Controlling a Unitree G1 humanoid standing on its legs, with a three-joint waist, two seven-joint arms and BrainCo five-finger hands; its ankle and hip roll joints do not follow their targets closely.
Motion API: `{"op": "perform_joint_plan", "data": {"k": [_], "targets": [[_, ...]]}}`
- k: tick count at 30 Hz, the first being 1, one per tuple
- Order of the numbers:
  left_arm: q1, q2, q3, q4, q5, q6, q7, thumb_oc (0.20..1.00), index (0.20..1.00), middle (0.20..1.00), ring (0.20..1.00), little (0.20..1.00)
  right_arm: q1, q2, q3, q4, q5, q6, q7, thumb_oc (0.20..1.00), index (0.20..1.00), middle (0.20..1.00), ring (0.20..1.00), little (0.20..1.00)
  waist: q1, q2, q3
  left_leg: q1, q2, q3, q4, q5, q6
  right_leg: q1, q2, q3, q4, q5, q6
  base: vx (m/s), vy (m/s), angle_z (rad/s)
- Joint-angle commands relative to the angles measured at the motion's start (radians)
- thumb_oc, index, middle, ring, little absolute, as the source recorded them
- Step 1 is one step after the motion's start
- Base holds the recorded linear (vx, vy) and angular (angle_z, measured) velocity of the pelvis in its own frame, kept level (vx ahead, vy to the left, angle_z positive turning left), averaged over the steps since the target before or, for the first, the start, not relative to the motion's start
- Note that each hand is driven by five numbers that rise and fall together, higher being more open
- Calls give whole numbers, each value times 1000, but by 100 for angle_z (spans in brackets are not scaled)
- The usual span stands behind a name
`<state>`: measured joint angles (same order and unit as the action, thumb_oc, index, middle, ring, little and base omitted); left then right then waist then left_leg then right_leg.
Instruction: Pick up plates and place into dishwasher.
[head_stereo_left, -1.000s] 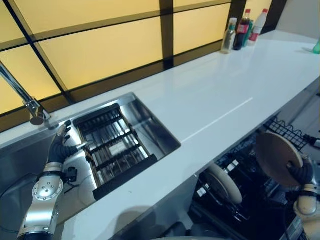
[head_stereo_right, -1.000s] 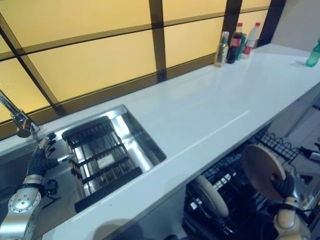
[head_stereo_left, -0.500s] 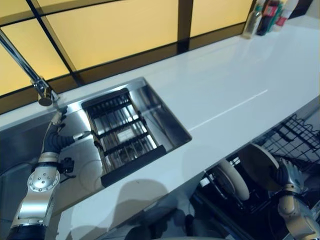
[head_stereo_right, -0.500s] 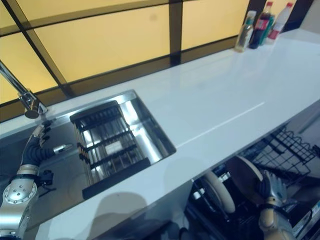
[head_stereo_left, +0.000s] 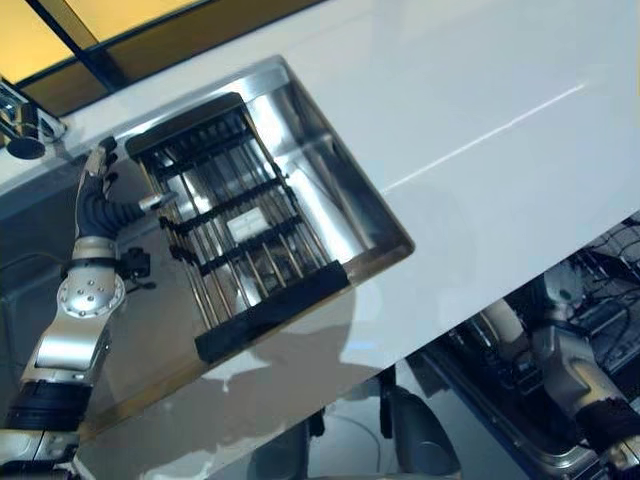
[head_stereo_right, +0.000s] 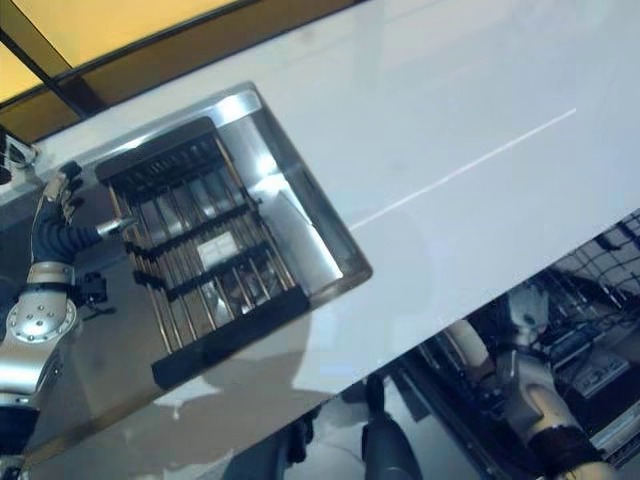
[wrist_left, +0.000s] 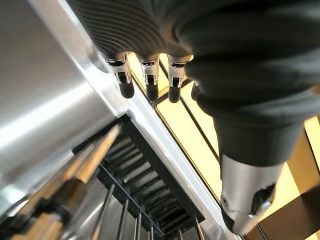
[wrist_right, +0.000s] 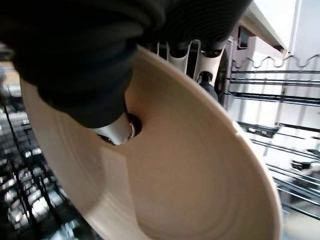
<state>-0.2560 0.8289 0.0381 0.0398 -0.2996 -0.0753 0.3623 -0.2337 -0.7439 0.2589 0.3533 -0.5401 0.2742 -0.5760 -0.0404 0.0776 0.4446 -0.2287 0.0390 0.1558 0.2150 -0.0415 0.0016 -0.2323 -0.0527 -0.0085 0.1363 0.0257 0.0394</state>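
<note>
In the right wrist view my right hand (wrist_right: 118, 131) is shut on a cream plate (wrist_right: 195, 185), thumb pressed on its face and fingers behind its rim. The plate stands on edge among the dishwasher's wire racks (wrist_right: 280, 90). From the head, the right arm (head_stereo_left: 565, 365) reaches under the counter's front edge into the open dishwasher (head_stereo_left: 612, 300), and a cream plate edge (head_stereo_left: 497, 326) shows there. My left hand (head_stereo_left: 97, 205) rests open in the sink (head_stereo_left: 335, 175), beside a black dish rack (head_stereo_left: 235, 225).
The white counter (head_stereo_left: 480, 110) overhangs the dishwasher and hides most of its inside. A faucet head (head_stereo_left: 20, 125) hangs over the sink's far left corner. The dish rack takes up the right half of the sink.
The camera has tipped down and closer. My right hand has carried the plate down from above the dishwasher, in under the counter's edge and among the racks. The left hand has stayed by the dish rack.
</note>
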Motion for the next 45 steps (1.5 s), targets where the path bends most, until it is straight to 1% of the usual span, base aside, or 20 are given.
{"op": "perform_joint_plan", "data": {"k": [1,5,10,13,21,22,23,31,36,41,43,45], "targets": [[-77,68,1,-4,-32,-51,71,1000,1000,1000,1000,1000,-74,-64,58,172,49,126,-29,200,200,200,200,200,5,4,40,-82,-21,-33,80,-44,12,-2,-44,-20,-112,64,86,-98,46,0],[-105,58,-11,-3,-27,-61,106,1000,1000,1000,1000,1000,-129,-76,73,202,79,147,-38,200,200,200,200,200,-6,17,75,-99,-25,-35,71,-37,9,-31,-51,-24,-104,64,77,-70,47,2],[-103,21,-22,-22,-4,-68,141,1000,1000,1000,1000,1000,-158,-79,83,223,114,163,-15,200,200,200,200,200,-17,33,75,-135,-32,-37,60,-25,9,-80,-58,-27,-95,65,65,-34,51,2],[-100,-7,-25,-33,5,-71,156,1000,1000,1000,1000,1000,-168,-82,82,253,130,148,5,200,200,200,200,200,-24,51,75,-140,-34,-39,61,-30,8,-90,-62,-34,-88,57,58,-16,77,-1],[-93,-58,-23,-50,19,-69,173,1000,1000,1000,1000,1000,-163,-86,44,257,136,148,35,200,200,200,200,200,-39,70,75,-141,-40,-33,56,-22,3,-108,-77,-34,-76,56,51,-14,63,-1],[-91,-61,-24,-54,20,-67,175,1000,1000,1000,1000,1000,-158,-85,38,257,141,146,38,492,492,492,492,492,-41,71,75,-139,-41,-32,55,-22,2,-108,-78,-33,-74,56,51,-7,51,1],[-88,-66,-24,-57,23,-68,177,1000,1000,1000,1000,1000,-152,-84,32,257,144,145,41,1000,1000,1000,1000,1000,-42,72,75,-137,-41,-32,55,-21,1,-107,-79,-33,-72,55,51,-5,49,0],[-66,-104,-23,-70,36,-76,186,1000,1000,1000,1000,1000,-121,-72,-15,249,135,151,57,1000,1000,1000,1000,1000,-53,88,75,-104,-48,-24,50,-24,-1,-96,-86,-27,-51,45,50,-4,54,0],[-36,-137,-15,-80,44,-81,181,1000,1000,1000,1000,1000,-90,-71,-48,233,119,150,58,1000,1000,1000,1000,1000,-61,97,72,-50,-52,-17,37,-31,-4,-59,-85,-22,-44,31,50,12,65,0],[20,-170,3,-88,49,-104,166,1000,1000,1000,1000,1000,-14,-56,-99,213,117,143,46,1000,1000,1000,1000,1000,-64,97,38,-8,-55,-8,18,-35,-6,-29,-86,-18,-45,20,52,19,57,2],[56,-192,14,-91,61,-120,154,1000,1000,1000,1000,1000,29,-36,-124,206,109,137,42,1000,1000,1000,1000,1000,-66,93,17,18,-56,-4,10,-38,-6,-7,-84,-16,-47,15,52,39,43,2],[83,-210,24,-99,71,-123,143,1000,1000,1000,1000,1000,62,-18,-143,195,103,145,43,1000,1000,1000,1000,1000,-67,87,-4,44,-57,0,3,-43,-4,16,-83,-15,-51,12,53,59,35,0]]}}
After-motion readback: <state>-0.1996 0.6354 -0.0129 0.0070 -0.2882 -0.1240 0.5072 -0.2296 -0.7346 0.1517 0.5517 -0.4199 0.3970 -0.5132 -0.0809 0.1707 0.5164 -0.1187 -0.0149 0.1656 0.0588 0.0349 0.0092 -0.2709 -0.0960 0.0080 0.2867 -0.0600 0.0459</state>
